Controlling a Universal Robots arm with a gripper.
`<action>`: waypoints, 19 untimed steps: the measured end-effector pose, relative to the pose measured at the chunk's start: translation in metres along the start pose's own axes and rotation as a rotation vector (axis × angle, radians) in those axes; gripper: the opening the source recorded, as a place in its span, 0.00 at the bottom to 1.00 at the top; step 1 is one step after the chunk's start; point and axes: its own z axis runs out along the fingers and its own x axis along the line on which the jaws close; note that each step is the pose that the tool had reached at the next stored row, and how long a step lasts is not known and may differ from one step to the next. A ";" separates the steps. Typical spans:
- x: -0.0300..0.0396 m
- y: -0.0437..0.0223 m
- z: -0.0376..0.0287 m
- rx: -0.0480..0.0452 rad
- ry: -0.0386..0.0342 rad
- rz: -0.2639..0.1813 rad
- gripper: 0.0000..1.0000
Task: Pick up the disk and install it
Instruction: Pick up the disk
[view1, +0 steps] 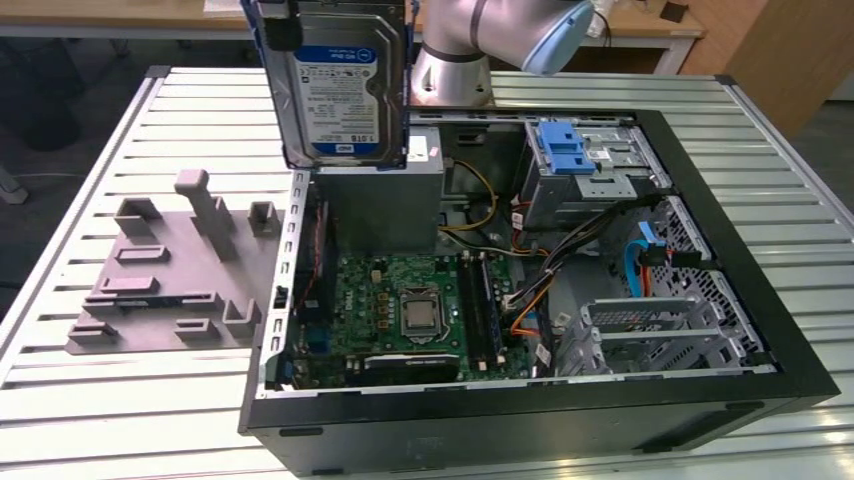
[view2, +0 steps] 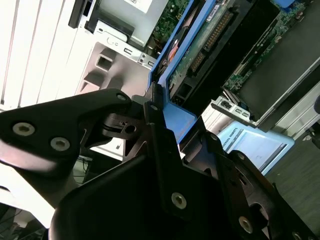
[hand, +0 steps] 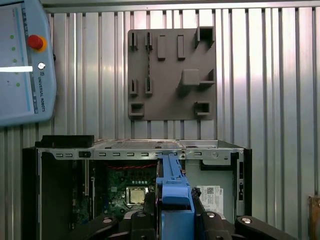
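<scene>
The hand pinches the disk by its blue carrier edge; it looks stiff, hefty and shock-sensitive.

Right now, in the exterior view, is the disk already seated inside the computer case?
No: the disk hangs upright above the open computer case, its blue carrier clamped in the claw.
</scene>
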 end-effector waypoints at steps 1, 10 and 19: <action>0.0000 -0.0001 0.0000 0.0001 -0.0001 0.000 0.36; 0.0010 -0.0034 0.0008 0.0111 -0.0004 0.000 0.36; 0.0024 -0.0314 0.0025 0.0112 -0.0004 0.000 0.36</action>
